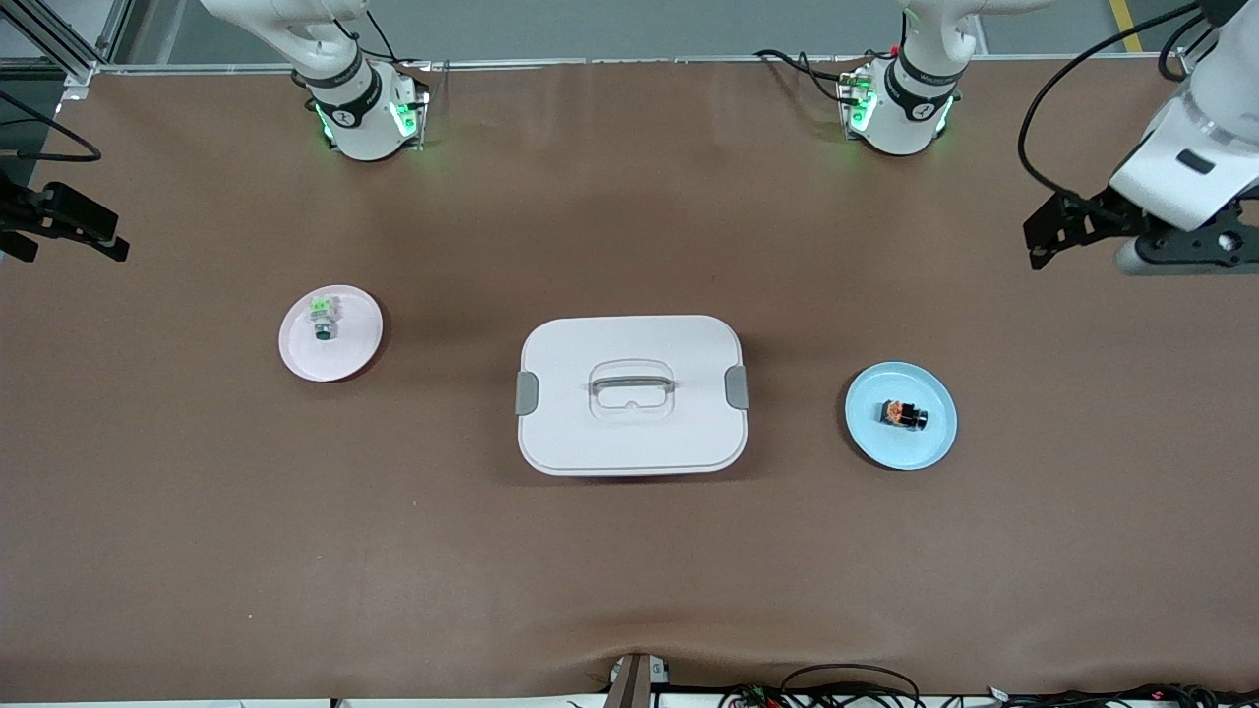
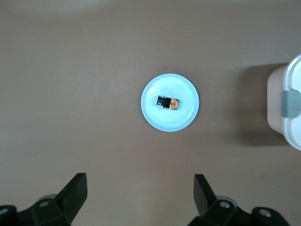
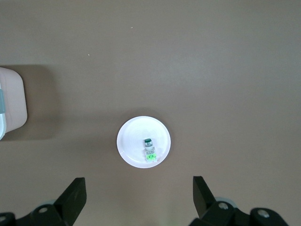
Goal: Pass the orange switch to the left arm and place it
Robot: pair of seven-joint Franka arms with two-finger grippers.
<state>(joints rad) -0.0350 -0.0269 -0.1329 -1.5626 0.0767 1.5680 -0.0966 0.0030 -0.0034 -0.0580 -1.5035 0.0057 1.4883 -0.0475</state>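
Observation:
The orange switch [image 1: 903,415], tiny and black with an orange end, lies on a light blue plate [image 1: 866,438] toward the left arm's end of the table. The white box [image 1: 590,433] with grey side latches stands mid-table, lid on. My left gripper [image 1: 1045,236] hangs open and empty high over the bare table at its own end. In the left wrist view the switch [image 2: 168,101] sits well ahead of the left gripper [image 2: 140,178]. My right gripper [image 1: 98,236] is open and empty over the table's edge at the right arm's end.
A pale pink plate [image 1: 344,362] holding a small green-and-white component [image 1: 323,317] lies toward the right arm's end; the right wrist view shows the plate [image 3: 131,141] and a corner of the box [image 3: 11,103]. Brown tabletop [image 1: 629,590] stretches around everything.

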